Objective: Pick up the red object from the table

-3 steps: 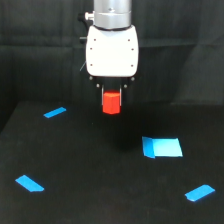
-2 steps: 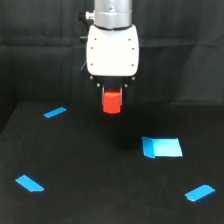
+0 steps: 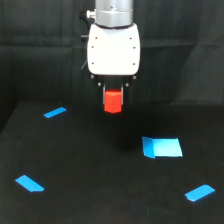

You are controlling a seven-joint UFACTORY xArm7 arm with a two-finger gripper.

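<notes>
Hardly anything has shifted since a second ago: the gripper (image 3: 113, 95) hangs in the same spot, perhaps a touch higher. In the exterior view, the red object (image 3: 113, 101) sits pinched between the short dark fingers, directly beneath the white housing, clear above the table (image 3: 100, 165). It's a stubby, matte, faceted prism standing upright; flat blue patches (image 3: 162, 147) lie scattered on the black surface.
</notes>
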